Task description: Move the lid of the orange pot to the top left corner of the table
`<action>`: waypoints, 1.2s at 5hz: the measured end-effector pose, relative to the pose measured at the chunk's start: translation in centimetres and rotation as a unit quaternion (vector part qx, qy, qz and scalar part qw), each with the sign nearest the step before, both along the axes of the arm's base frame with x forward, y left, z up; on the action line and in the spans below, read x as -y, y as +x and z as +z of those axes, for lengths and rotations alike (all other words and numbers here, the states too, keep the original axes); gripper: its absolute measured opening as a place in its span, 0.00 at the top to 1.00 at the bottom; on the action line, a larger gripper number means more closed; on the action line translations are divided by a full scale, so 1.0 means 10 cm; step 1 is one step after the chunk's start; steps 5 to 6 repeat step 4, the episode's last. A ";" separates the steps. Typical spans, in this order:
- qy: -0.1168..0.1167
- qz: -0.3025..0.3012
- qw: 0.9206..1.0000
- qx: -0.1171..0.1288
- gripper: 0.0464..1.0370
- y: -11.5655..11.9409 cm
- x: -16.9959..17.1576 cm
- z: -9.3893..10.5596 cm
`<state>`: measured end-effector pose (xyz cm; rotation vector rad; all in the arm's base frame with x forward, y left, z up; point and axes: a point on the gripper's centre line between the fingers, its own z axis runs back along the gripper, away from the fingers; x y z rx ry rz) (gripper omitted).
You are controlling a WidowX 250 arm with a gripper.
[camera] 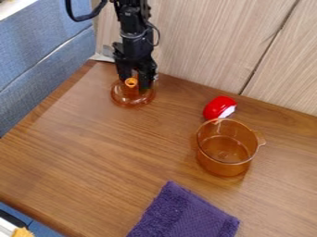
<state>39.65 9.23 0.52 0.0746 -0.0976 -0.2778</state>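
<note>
Lid (126, 100): see-through amber, round, with a small orange knob (130, 82) at its middle. Knob side up, lies about level on the brown wooden table (93, 143), near its top left corner. Well apart from the pot.

Orange pot (224, 165): round, see-through, glossy. Stands upright and uncovered, right of the table's middle. Small tab handle (261, 138) juts from the rim on the right. Inner floor visible through the mouth.

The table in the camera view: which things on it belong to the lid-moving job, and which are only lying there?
For the job: lid, near the top left corner of the table; end effector, at the lid; orange pot, uncovered.
Just lying about: red and white object, by the pot; purple cloth.
</note>
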 end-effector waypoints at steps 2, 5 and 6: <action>0.007 0.006 1.000 0.023 0.04 -0.03 0.02 0.23; -0.012 0.015 0.996 0.091 0.04 -0.11 0.01 0.84; -0.012 0.015 0.996 0.091 0.04 -0.11 0.01 0.84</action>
